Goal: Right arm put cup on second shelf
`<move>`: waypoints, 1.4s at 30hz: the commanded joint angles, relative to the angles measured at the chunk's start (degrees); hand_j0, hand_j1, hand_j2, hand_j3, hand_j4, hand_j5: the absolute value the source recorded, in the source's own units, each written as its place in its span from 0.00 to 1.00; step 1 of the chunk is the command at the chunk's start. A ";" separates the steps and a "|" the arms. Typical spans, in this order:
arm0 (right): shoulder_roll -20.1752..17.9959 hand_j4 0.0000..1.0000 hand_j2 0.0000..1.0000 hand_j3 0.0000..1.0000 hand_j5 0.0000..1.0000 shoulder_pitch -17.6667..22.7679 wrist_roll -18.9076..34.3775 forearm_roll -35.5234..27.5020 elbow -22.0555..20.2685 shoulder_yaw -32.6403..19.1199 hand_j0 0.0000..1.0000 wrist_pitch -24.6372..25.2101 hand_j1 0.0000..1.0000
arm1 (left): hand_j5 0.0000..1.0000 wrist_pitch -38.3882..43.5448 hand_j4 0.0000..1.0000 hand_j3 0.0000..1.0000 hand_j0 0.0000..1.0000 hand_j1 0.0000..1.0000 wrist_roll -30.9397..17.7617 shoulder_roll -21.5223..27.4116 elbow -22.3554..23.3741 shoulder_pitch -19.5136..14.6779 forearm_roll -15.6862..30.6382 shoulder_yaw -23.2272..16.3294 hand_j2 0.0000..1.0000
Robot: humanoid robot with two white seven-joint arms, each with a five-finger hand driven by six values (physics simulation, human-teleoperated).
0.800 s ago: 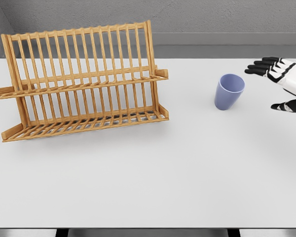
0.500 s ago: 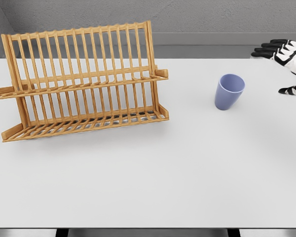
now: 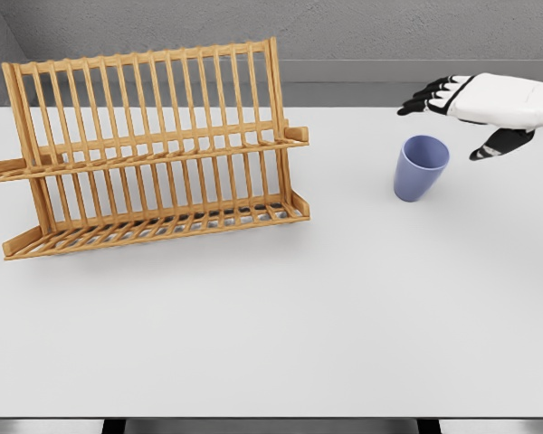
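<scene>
A lavender-blue cup (image 3: 420, 167) stands upright on the white table (image 3: 344, 298), right of centre. My right hand (image 3: 457, 113) hovers just above and to the right of the cup's rim, fingers spread and open, holding nothing and not touching the cup. Its black fingertips (image 3: 416, 101) point left over the cup's far side; the thumb (image 3: 493, 145) hangs lower to the right. A wooden two-tier dish rack (image 3: 154, 149) stands on the left half of the table, its upper shelf rail (image 3: 163, 149) running across mid-height. The left arm is out of sight.
The rack's lower slatted tray (image 3: 163, 226) sits on the tabletop. A grey wall and ledge (image 3: 389, 72) run behind the table's far edge.
The right hand pulled back to the right edge, then swung up and left; it now reaches over the cup from above. The cup and rack have not moved.
</scene>
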 commanded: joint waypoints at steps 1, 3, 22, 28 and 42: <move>1.29 1.00 1.00 1.00 1.00 -0.09 0.22 -0.28 1.96 0.84 1.00 0.15 1.00 | 1.00 0.00 1.00 1.00 1.00 1.00 -0.08 0.00 -0.08 0.00 0.01 0.01 1.00; 2.52 1.00 1.00 1.00 1.00 -2.46 0.22 -0.19 6.09 3.92 1.00 0.15 1.00 | 1.00 0.00 1.00 1.00 1.00 1.00 0.01 0.00 0.01 0.00 0.01 0.01 1.00; 10.26 1.00 1.00 1.00 1.00 -6.59 0.22 1.66 20.68 9.55 1.00 0.15 1.00 | 1.00 0.00 1.00 1.00 1.00 1.00 0.01 0.00 0.01 0.00 0.01 0.01 1.00; 11.22 1.00 1.00 1.00 1.00 -7.47 0.22 1.74 23.50 11.74 1.00 0.15 1.00 | 1.00 0.00 1.00 1.00 1.00 1.00 0.01 0.00 -0.08 0.00 0.01 0.01 1.00; 11.22 0.69 0.69 0.69 0.69 -7.47 0.22 1.66 23.94 12.45 0.69 0.15 0.69 | 1.00 0.00 1.00 1.00 1.00 1.00 -0.08 0.00 0.01 0.00 0.01 0.01 1.00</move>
